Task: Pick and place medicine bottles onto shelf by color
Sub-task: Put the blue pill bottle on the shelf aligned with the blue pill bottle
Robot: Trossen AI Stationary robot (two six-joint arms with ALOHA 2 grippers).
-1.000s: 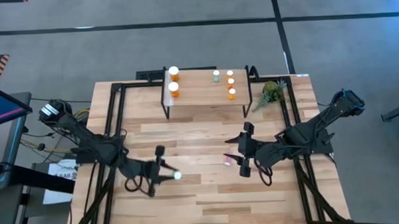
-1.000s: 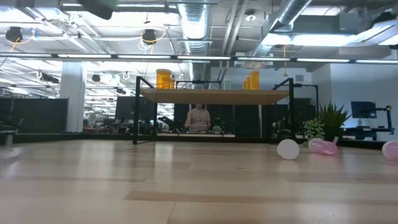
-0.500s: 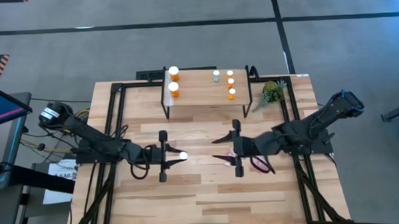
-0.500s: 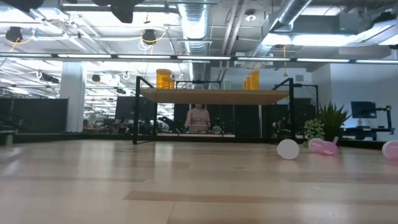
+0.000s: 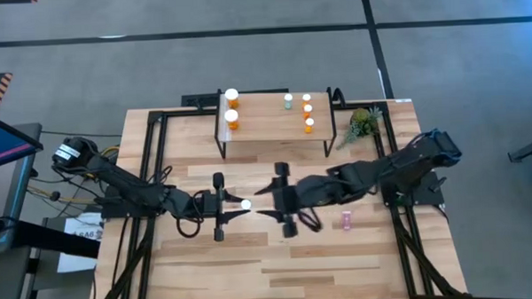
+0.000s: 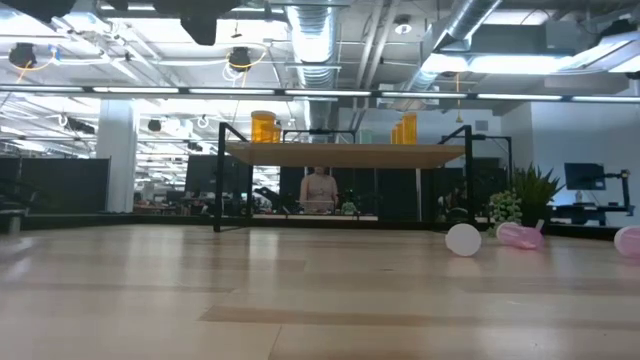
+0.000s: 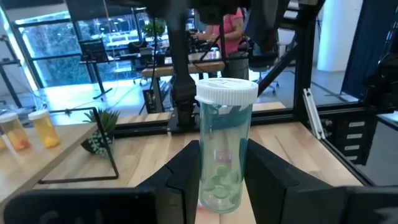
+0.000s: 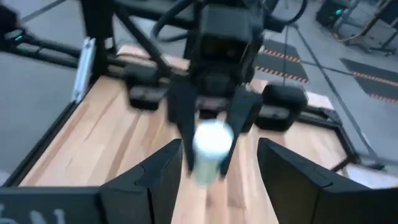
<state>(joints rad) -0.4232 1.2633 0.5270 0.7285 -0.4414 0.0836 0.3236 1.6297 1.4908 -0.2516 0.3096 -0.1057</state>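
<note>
While a pale green bottle (image 7: 224, 152) is pinched in the left pincer (image 5: 235, 205) in front of the shelf (image 5: 269, 123), the right pincer (image 5: 270, 201), spread and empty, has been swung in from the pink bottle (image 5: 346, 219), left lying on the desk (image 5: 252, 256) further right. A handover is likely being set up; pink is not yet shelved.

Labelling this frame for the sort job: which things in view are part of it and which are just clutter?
Part of the job:
- pale green bottle, held by the left tool
- right tool, open, facing it
- pink bottle lying on the table
- shelf with orange bottles

Just lying about:
- plant
- person in the background
</note>
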